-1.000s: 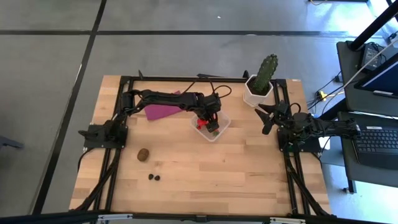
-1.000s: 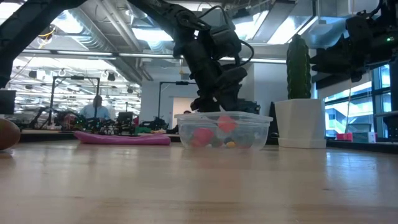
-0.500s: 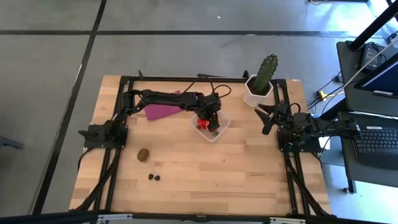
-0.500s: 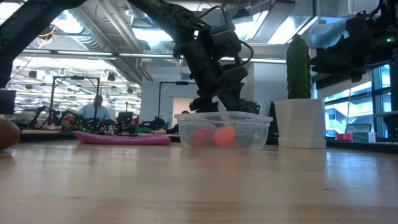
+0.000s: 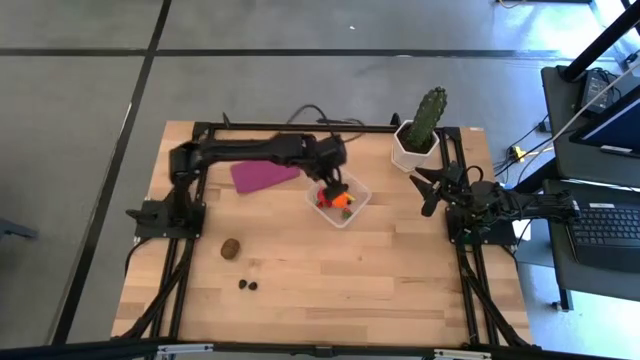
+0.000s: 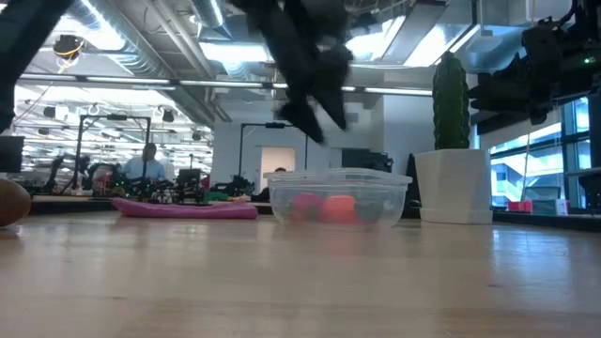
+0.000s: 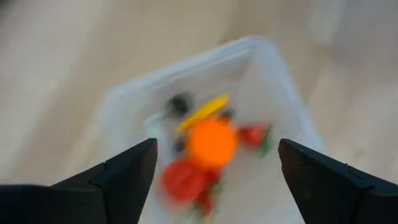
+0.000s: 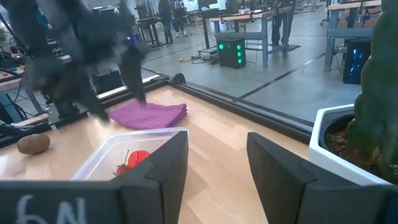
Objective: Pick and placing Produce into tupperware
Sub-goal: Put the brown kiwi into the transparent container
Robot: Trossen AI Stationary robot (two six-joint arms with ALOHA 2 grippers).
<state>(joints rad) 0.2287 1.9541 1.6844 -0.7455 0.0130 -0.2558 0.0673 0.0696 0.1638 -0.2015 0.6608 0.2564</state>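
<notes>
We see the left gripper (image 5: 334, 180) above the tupperware (image 5: 357, 207) just above frame centre in the high view, jaws spread wide and holding nothing. Inside the box we spot an orange ball (image 7: 212, 140), red strawberries (image 7: 183, 180), a yellow piece (image 7: 203, 112) and a dark berry (image 7: 180, 102). A brown kiwi (image 5: 231, 248) and two dark berries (image 5: 248, 285) sit lower left on the table (image 5: 390, 280), well apart from the box. The right gripper (image 5: 428, 190) waits at right, jaws open, near the cactus (image 5: 428, 115). Purple cloth (image 5: 262, 176) lies left of the box.
</notes>
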